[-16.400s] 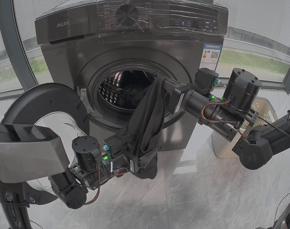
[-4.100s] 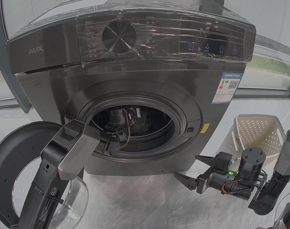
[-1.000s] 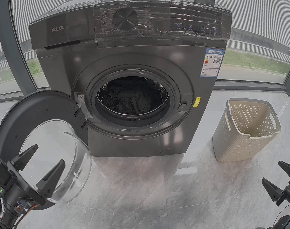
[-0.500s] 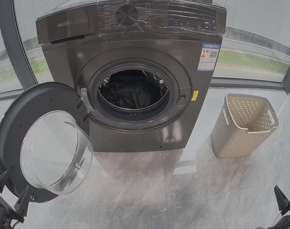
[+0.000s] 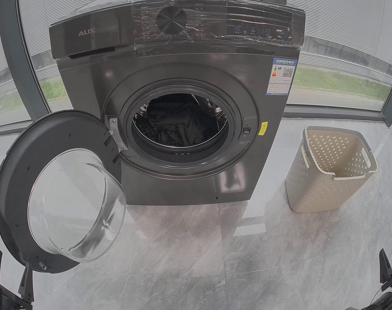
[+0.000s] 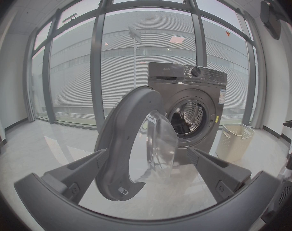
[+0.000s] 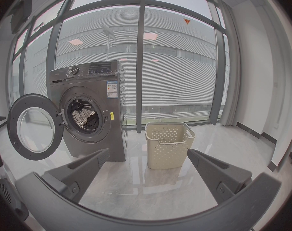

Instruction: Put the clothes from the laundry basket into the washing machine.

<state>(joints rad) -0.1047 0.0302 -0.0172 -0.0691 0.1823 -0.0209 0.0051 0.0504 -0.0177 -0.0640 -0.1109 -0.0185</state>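
Both pairs of jaws gape empty; dark clothes [image 5: 178, 123] lie inside the open washing machine [image 5: 178, 63].

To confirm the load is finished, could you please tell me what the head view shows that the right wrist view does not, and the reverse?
Head view: a look down into the laundry basket, with no clothes visible inside. Right wrist view: the side panel of the washing machine, and the right gripper in full, open and empty. Both: the machine's door swung open and dark clothes inside.
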